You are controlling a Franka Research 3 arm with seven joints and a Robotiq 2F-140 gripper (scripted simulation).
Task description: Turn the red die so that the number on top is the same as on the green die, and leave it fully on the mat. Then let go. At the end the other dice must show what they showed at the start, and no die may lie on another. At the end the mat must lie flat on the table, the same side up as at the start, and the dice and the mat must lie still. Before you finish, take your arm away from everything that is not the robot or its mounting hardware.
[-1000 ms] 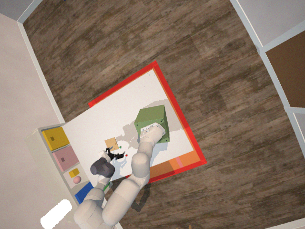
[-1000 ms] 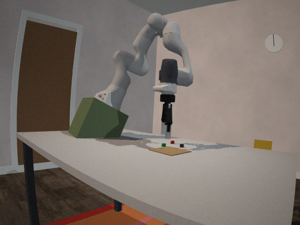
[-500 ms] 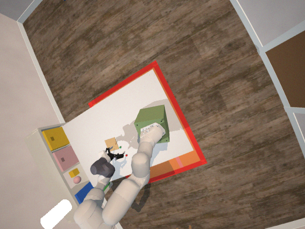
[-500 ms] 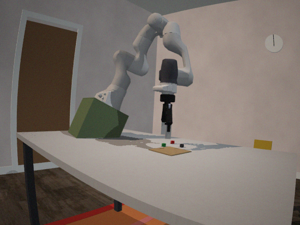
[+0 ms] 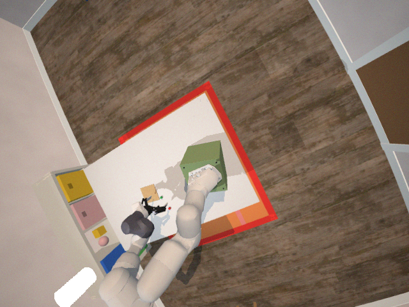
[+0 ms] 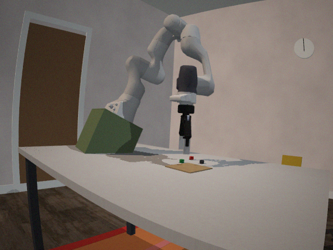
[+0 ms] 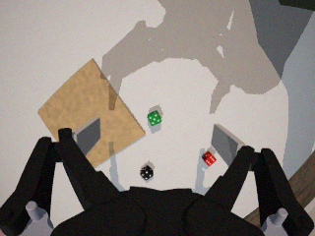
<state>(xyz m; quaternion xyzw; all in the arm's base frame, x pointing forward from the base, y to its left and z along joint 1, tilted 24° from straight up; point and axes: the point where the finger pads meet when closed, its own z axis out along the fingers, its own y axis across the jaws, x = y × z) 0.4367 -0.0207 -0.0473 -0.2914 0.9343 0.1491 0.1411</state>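
Jaws: the gripper point(image 7: 157, 147) hangs above the bench point(image 6: 107, 172), spread wide with nothing between the fingers.
Red die: the red die point(image 7: 209, 157) lies on the bare bench, off the mat point(image 7: 79, 105), just beside one fingertip in the wrist view.
Neighbours: the green die point(image 7: 154, 118) and the black die point(image 7: 146, 172) sit near it, both also off the mat, away from the bench edges.
Risk: as I judge it, a wide descent could let the far finger nudge the black die or catch the mat's corner, changing a face or shifting the mat.
Risk two: a tilted grasp may roll the red die to a wrong number.
Views: only the wrist view hints at pips; the exterior view shows the height above the bench.
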